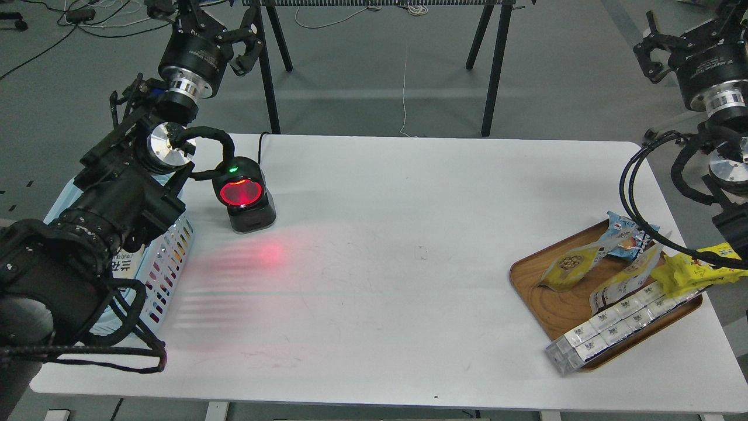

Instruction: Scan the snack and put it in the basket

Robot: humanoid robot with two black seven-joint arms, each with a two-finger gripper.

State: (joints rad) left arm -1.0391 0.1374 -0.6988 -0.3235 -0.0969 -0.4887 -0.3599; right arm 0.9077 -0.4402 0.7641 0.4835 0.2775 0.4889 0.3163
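The snack (568,264), a small yellow pouch with a round picture of tan nuggets, lies on the left part of a wooden tray (549,310) at the table's right. The light blue basket (170,258) stands at the table's left edge, largely hidden under my left arm. My left gripper (245,48) hangs high beyond the table's far left corner, open and empty. My right gripper (655,55) is raised off the far right corner, well above the tray, also open and empty.
A black scanner (245,196) with a glowing red window stands near the basket and throws red light on the white table (385,280). The tray also holds a blue packet (626,233), a bright yellow wrapper (692,270), another pouch (624,282) and a row of white cartons (619,321).
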